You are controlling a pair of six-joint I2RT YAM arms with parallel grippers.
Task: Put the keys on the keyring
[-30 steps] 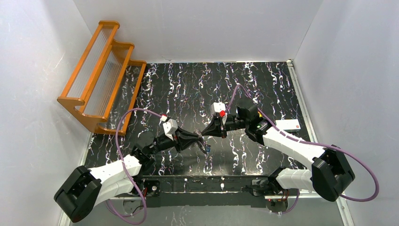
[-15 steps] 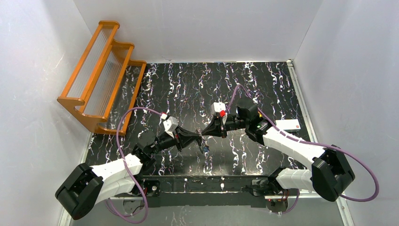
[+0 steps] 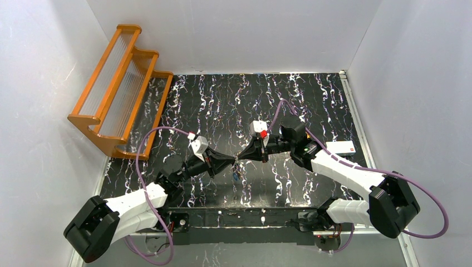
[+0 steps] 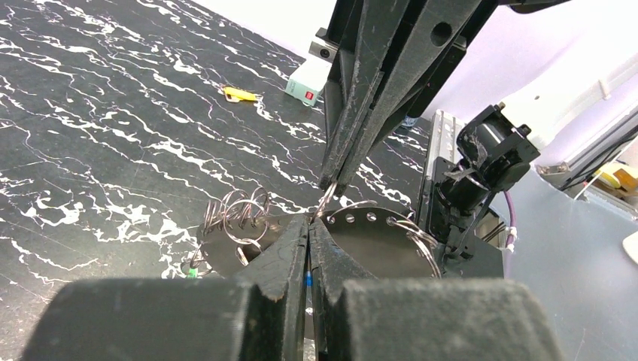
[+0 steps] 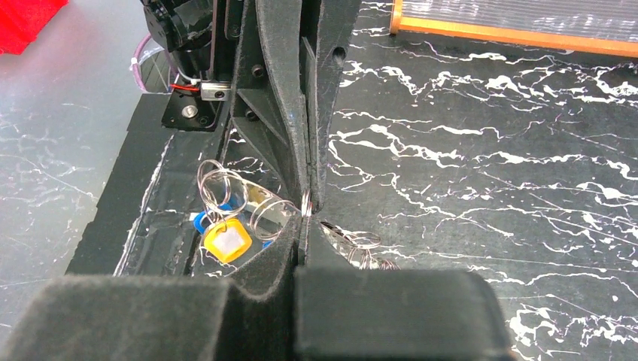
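My two grippers meet tip to tip above the middle of the table, the left gripper (image 3: 234, 162) and the right gripper (image 3: 241, 157). The keyring (image 4: 376, 248) is a dark flat oval plate with holes and several thin wire rings (image 4: 237, 214). My left gripper (image 4: 308, 223) is shut on the plate's top edge. Just above it, my right gripper (image 5: 305, 219) is shut on one thin ring (image 5: 305, 201). A yellow-orange key (image 5: 228, 242) and a blue key (image 5: 199, 220) hang from the rings. A green key (image 4: 193, 272) shows at the plate's left end. The bundle dangles under the tips (image 3: 236, 174).
An orange stepped rack (image 3: 119, 89) stands at the back left. A small white box with a red button (image 3: 340, 147) lies at the right, and a small yellow piece (image 4: 239, 94) lies on the black marbled table near it. White walls close the sides.
My left gripper has closed. The hanging bundle shifted slightly left. The right arm stayed put.
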